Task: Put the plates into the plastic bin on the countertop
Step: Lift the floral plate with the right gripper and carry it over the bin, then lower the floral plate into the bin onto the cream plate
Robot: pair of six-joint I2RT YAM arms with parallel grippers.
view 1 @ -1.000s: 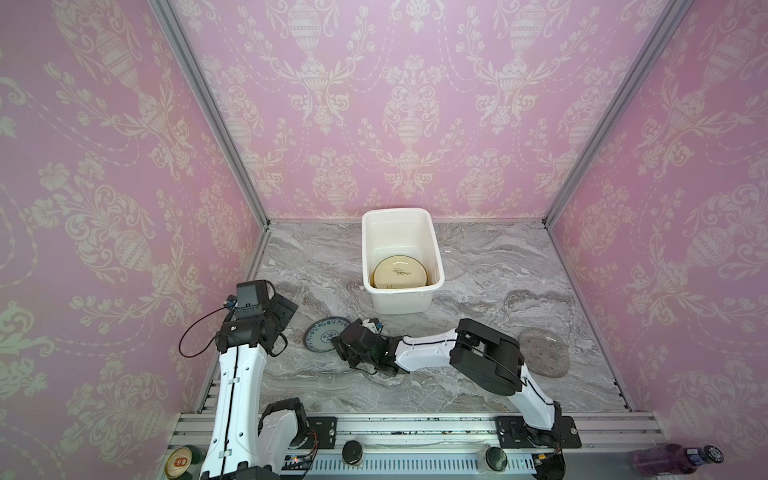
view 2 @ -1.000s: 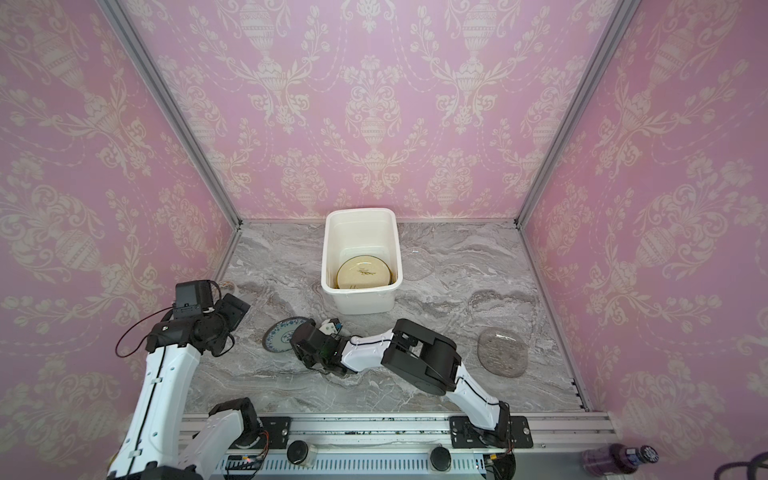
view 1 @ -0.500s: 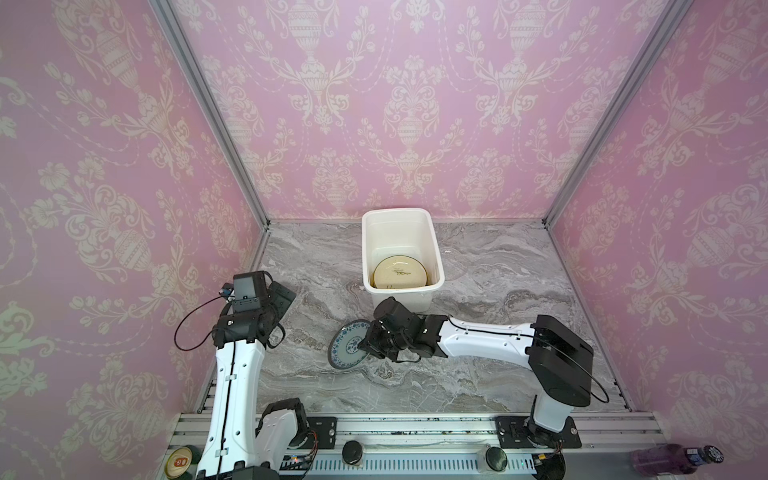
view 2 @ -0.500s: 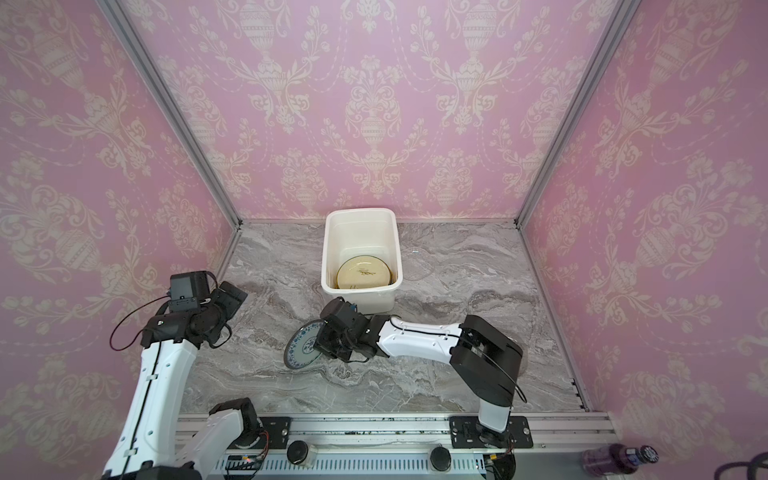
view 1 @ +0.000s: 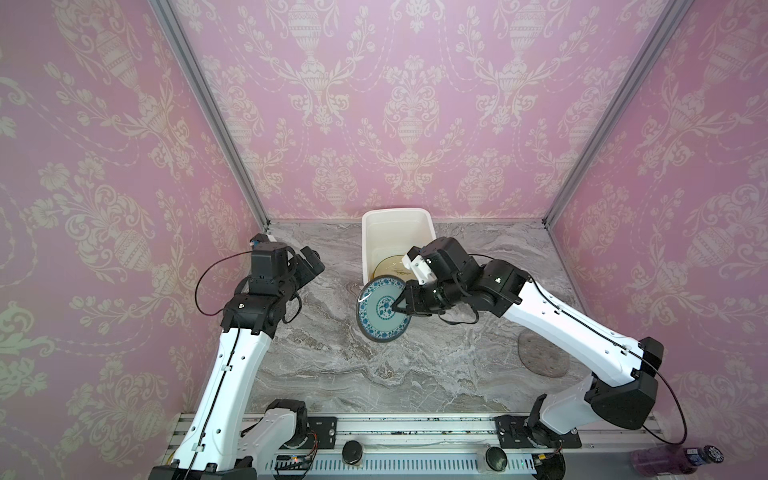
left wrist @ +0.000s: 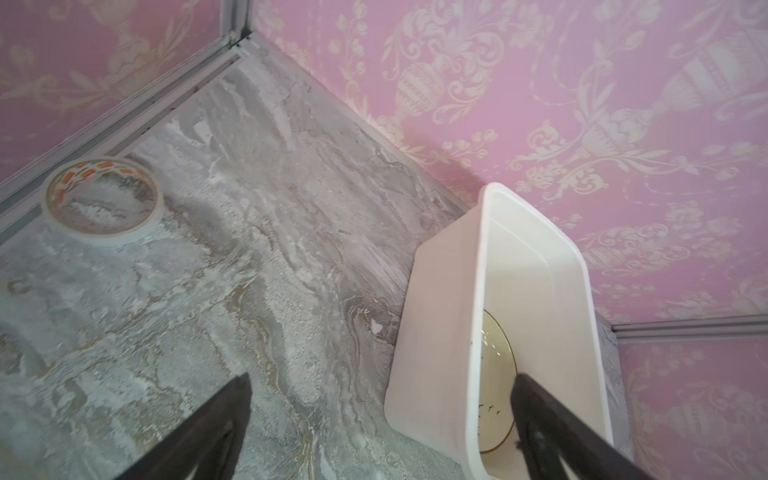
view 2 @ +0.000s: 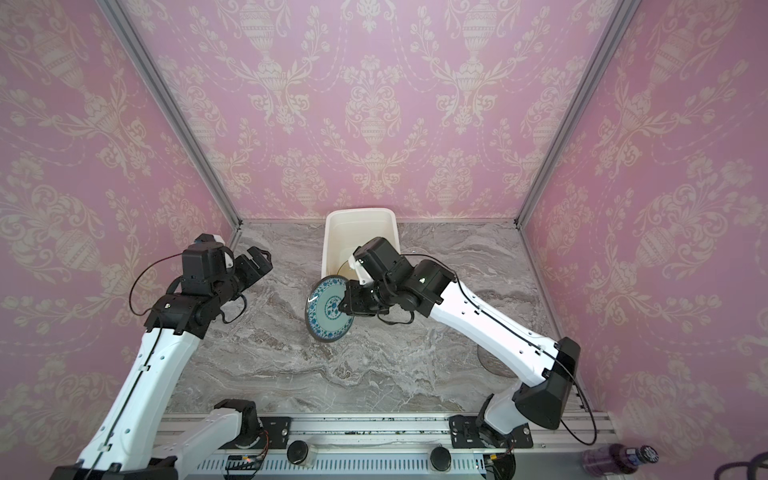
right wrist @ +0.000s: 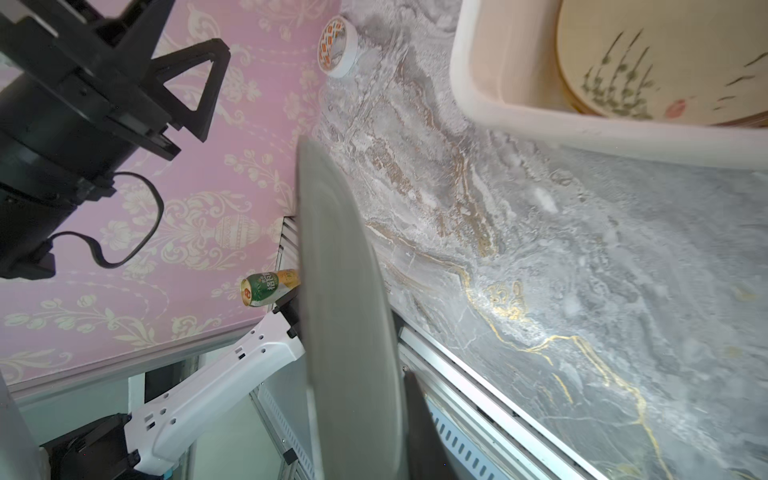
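The right gripper (view 1: 395, 306) is clamped on one side of the blue-patterned plate (view 1: 383, 309). It holds the plate in the air, tilted steeply with its face towards the left, just in front of the near end of the plastic bin (view 1: 367, 239). In both top views the plate's upper edge overlaps the bin's near rim. A cream plate (view 1: 388, 266) already lies flat in the near half of the bin.

The left gripper (view 1: 309, 262) has its jaws spread wide and holds nothing. It hangs above the countertop (view 1: 332, 365), well to the left of the bin, so it looks clear of the carry. A clear grey glass plate (view 1: 542, 353) lies on the countertop, well to the right of the bin and nearer the robot's base.

To do this step well:
- Lift the plate's lower edge above the near rim before moving it over the bin.
- Roll the wrist until the plate is level and face up.
- Centre the plate between the side walls, since the cream plate nearly fills the bin's width.
- Lower it close onto the cream plate before letting go, because a drop could chip either plate.

In the right wrist view the plate (right wrist: 345, 311) shows edge-on. I cannot tell how deep the grip reaches, so slow, smooth motion seems wise.
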